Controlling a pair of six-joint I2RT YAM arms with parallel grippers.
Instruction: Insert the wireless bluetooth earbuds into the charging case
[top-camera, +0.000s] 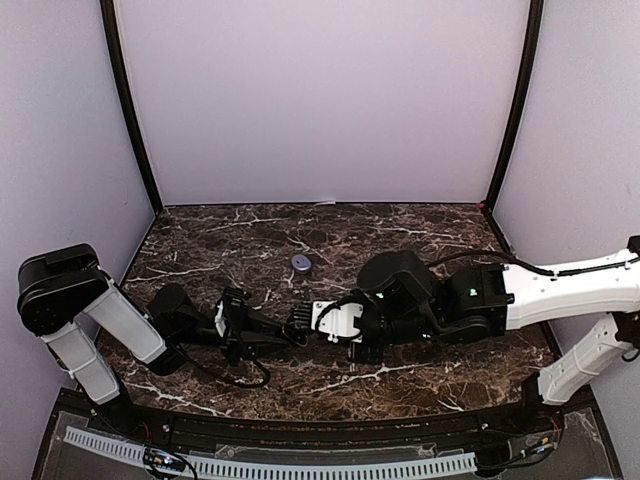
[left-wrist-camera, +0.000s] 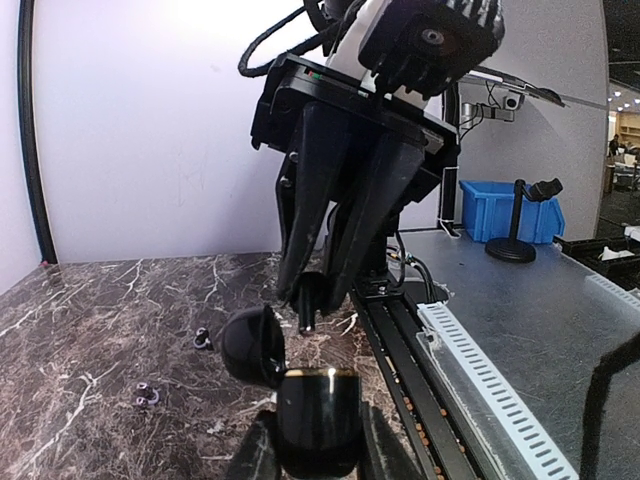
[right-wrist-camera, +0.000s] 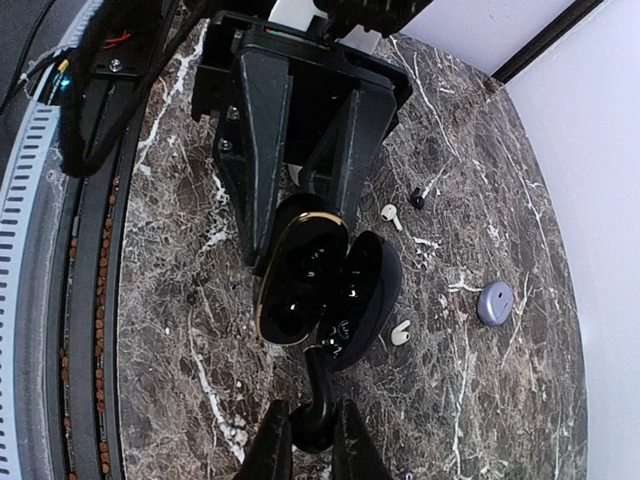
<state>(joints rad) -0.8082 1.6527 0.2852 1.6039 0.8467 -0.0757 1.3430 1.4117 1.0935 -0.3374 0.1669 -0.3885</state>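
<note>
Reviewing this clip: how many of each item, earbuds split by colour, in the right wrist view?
Loose white earbuds: 2
Loose dark earbud: 1
Held black earbud in right claw: 1
Open black charging case: 1
Round purple object: 1
Total: 6

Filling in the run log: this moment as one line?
left gripper shut on open charging case | right gripper shut on black earbud near case | earbud not yet seated | white earbuds loose on table
</note>
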